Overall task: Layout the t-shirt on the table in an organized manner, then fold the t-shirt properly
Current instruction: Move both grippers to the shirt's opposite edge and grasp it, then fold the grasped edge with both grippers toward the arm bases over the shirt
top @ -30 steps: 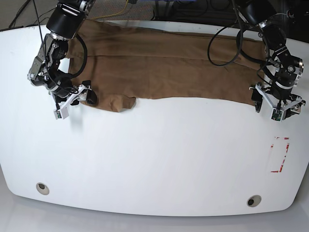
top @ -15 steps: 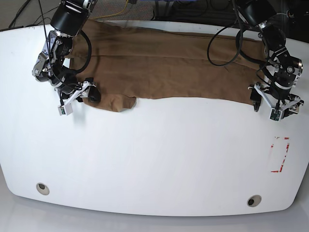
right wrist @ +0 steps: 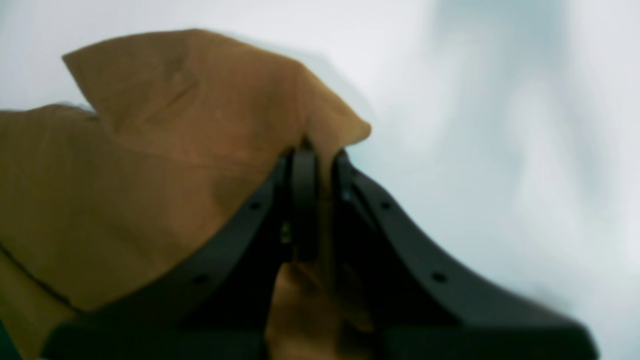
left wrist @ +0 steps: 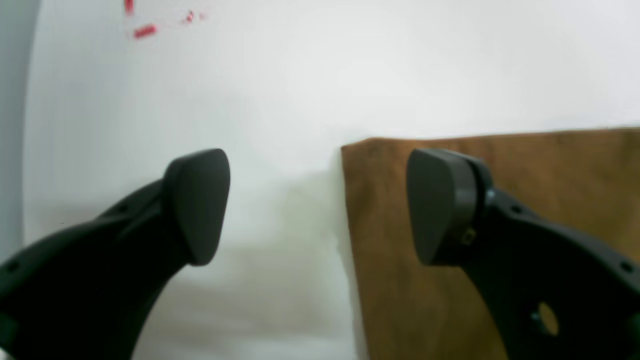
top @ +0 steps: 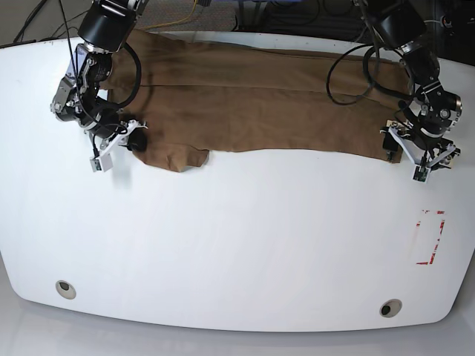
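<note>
1. In the left wrist view, your left tool (left wrist: 320, 205) is spread wide and grasps nothing. One finger (left wrist: 200, 205) hangs over bare white tabletop (left wrist: 310, 75); the other finger (left wrist: 440, 205) hangs over the t-shirt (left wrist: 550, 170), just inside its corner. The cloth's straight side edge runs between the two fingers. Red marks (left wrist: 145, 31) lie on the tabletop well beyond the t-shirt's corner.

2. In the right wrist view, your right tool (right wrist: 312, 165) is clenched on a fold of the t-shirt (right wrist: 175, 125). The tan cloth rises into a peak at the fingertips, and more of it spreads away to one side. The picture is blurred.

3. In the base view, the t-shirt (top: 260, 104) lies as a wide band along the far side of the tabletop (top: 237, 245). Your right tool (top: 133, 141) is at one near corner of the t-shirt, your left tool (top: 419, 152) at the opposite end. The red dashed rectangle (top: 430, 237) sits nearer the camera than that end.
</note>
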